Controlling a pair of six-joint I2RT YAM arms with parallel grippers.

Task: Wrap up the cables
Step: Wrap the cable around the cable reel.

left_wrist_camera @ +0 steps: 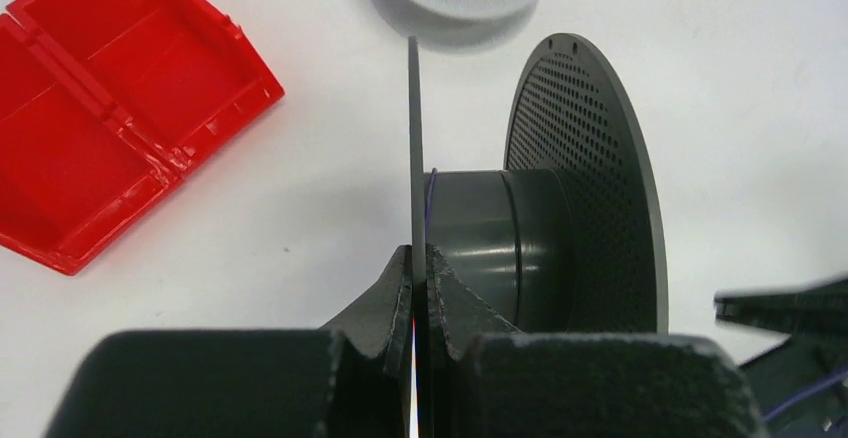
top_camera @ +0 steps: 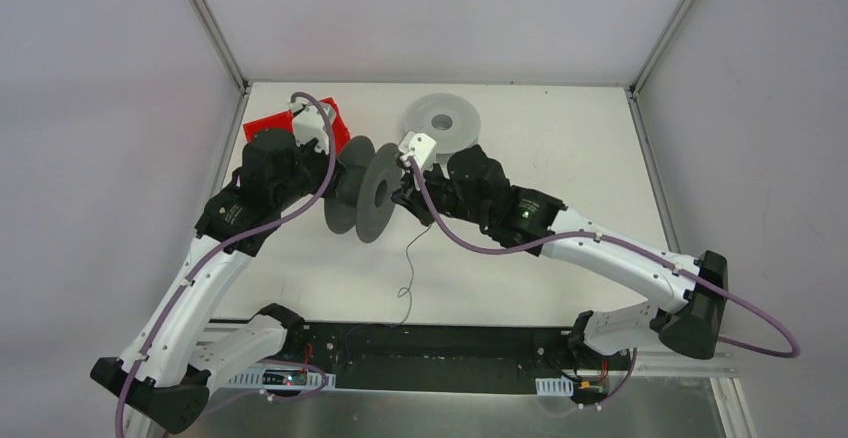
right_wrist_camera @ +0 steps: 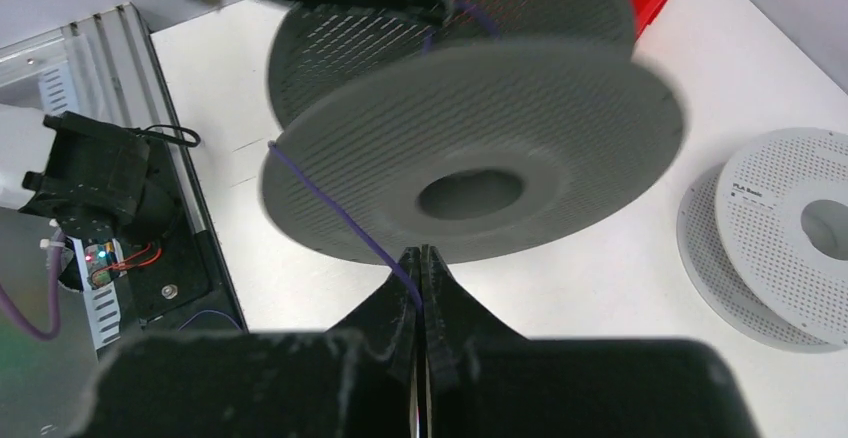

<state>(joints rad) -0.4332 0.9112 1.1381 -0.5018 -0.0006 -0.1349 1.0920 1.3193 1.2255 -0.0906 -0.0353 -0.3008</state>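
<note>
Centrally, left gripper clamped on spool flange edge, right gripper pinching cable

Top view looks down from behind; wrist views — close-up — share the spool.

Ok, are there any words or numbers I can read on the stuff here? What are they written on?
"PLA Basic": small print on the top face of the light grey spool, seen in the right wrist view.
The left wrist view shows a tiny mark on that same spool, too blurred to read.
No writing shows on the dark grey spool or the red box.
</note>
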